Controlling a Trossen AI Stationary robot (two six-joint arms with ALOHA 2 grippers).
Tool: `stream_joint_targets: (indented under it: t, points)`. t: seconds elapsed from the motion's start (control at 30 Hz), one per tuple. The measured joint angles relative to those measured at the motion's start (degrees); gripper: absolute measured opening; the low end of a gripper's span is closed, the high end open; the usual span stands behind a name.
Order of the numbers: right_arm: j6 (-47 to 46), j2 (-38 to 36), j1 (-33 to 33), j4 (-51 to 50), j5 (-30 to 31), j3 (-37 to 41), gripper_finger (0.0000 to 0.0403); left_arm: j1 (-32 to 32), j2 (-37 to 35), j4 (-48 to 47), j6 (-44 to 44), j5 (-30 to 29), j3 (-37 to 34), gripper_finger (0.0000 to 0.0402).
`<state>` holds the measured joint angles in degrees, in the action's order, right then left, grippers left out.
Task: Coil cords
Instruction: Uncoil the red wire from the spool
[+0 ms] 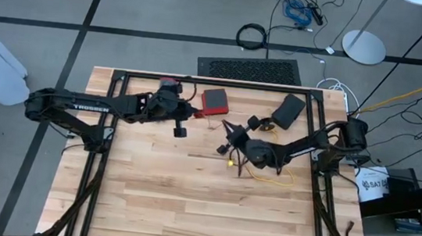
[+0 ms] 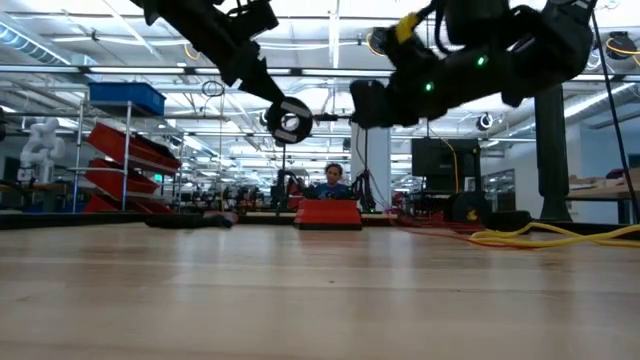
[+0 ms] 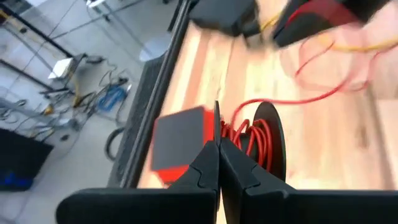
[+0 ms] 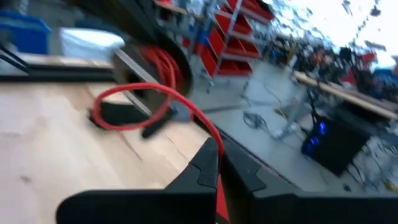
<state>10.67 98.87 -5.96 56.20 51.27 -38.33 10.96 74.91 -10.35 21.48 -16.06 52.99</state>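
A black spool [image 3: 273, 134] wound with thin red cord [image 3: 247, 132] hangs above the table's far middle, with my left gripper [image 3: 218, 149] shut on it. From the spool the red cord runs in a slack loop [image 4: 134, 93] to my right gripper [image 4: 217, 158], which is shut on it a little to the spool's right [image 1: 230, 145]. A yellow cord [image 1: 268, 175] lies loose on the table under the right arm. In the low view both grippers hang well above the table, the spool [image 2: 290, 120] at the left one. My left gripper pinches the rim of the spool's near flange [image 3: 216, 121] between its two fingers, which slant downward from the table's left. The spool is lifted clear of the table. My right gripper pinches the red cord [image 4: 208, 134], a single strand, between its fingers, coming about level from the table's right. From there the cord curves slack toward the spool, clear of the table.
A red box [image 1: 214, 101] and a black box [image 1: 288, 110] sit near the table's far edge behind the grippers. The black table frame [image 1: 199, 81] runs along that edge. Bare wood lies toward the near edge [image 1: 201, 211].
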Motion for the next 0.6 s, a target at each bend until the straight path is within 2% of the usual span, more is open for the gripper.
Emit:
stream_joint_targets:
  t: [0.17, 0.3, 0.4, 0.6]
  points:
    - [6.37, -0.09, -3.73, 6.19, -1.08, -0.04, 0.0, 0.03, 0.78, 1.26, 1.6, -3.53, -0.02, 0.0]
    - [8.07, -0.11, -5.92, 6.45, -5.81, -0.91, 0.0, 0.89, 1.61, 4.94, 1.77, -5.6, -0.02, 0.0]
    - [8.01, -0.11, -6.75, 3.7, -9.28, -2.44, 0.0, 1.65, 2.41, 10.12, 1.37, -5.96, -0.05, 0.0]
    - [6.13, -0.11, -6.5, -5.93, -11.87, -5.86, 0.0, 2.05, 5.64, 21.7, -0.03, -5.45, -0.04, 0.0]
